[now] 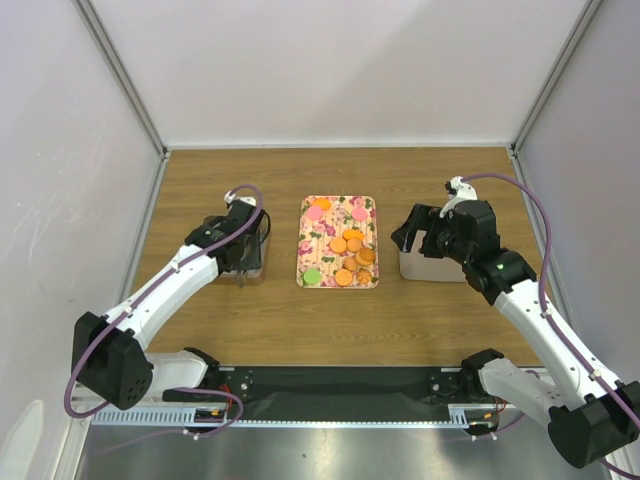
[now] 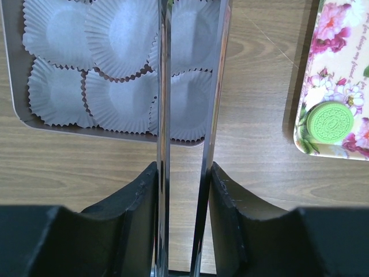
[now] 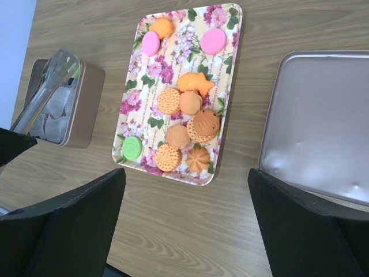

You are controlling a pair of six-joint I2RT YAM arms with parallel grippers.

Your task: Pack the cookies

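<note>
Two grippers flank a floral-patterned rectangular tray on a brown wooden table. The left gripper is clenched on a pair of shiny metal tongs, its black fingers pressing the two blades close together. The blades reach forward above the right-hand part of a grey rectangular metal tin lined with white fluted paper cups; whether their tips touch the paper cannot be told. The right gripper stands released, fingers spread wide and holding nothing, by the near right corner of the tray. About a dozen small cookies lie on the tray, between the two arms. Two pink ones and an orange one sit at the far end, while a fish-shaped orange one and a cluster of overlapping orange and tan rounds fill the near right half. A single green sandwich cookie lies at the near left corner, the closest to the tongs, with a strip of table and the tray's rim between them. A grey rectangular metal lid lies flat to the right of the tray, just beside the right gripper's outer finger.
</note>
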